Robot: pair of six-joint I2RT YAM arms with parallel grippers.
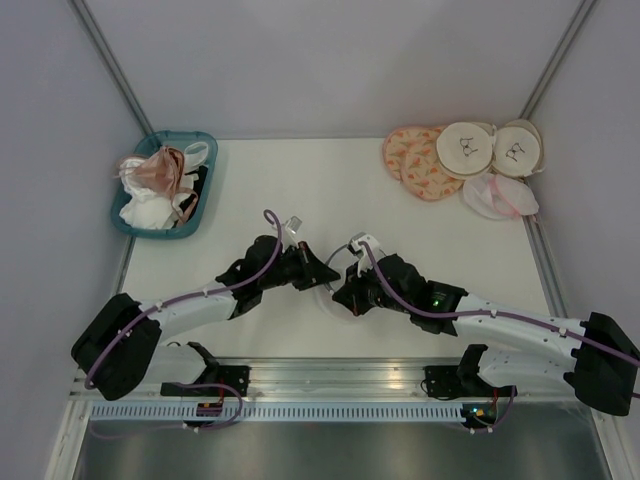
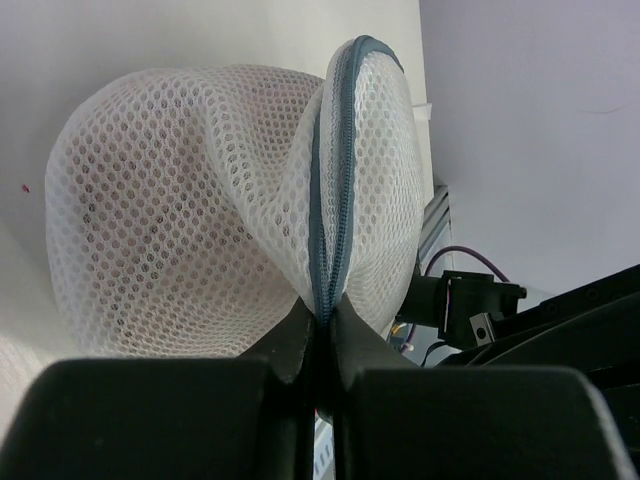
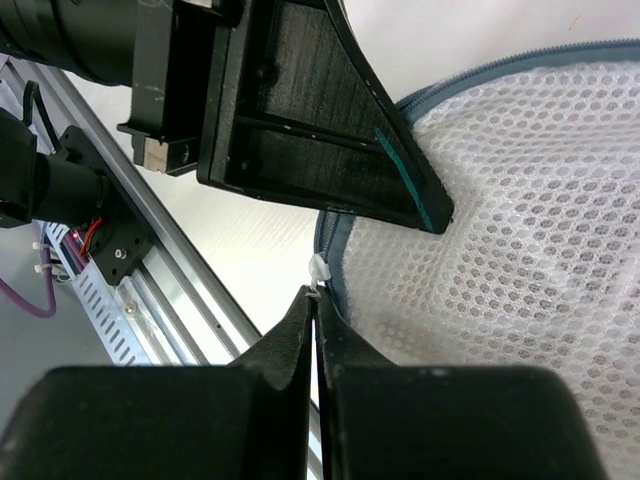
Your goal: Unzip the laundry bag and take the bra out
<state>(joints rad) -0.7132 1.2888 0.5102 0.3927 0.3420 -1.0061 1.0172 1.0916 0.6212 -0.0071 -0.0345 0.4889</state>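
The laundry bag (image 2: 190,200) lay at the near centre of the counter (image 1: 260,180), between both tools. The left tool (image 2: 320,318) was clamped on the bag's blue-grey zipped rim (image 2: 330,180). The right tool (image 3: 316,302) was pinched together on the white zipper pull (image 3: 319,268).

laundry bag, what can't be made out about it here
Left wrist: the mesh of the bag veils its inside; its contents cannot be told.
Top view: left gripper and right gripper cover most of it.
Right wrist: the left gripper hides part of the rim and the edge cuts the bag; how far it is unzipped is unclear.
Right wrist: the tab in the right gripper is too small to identify.
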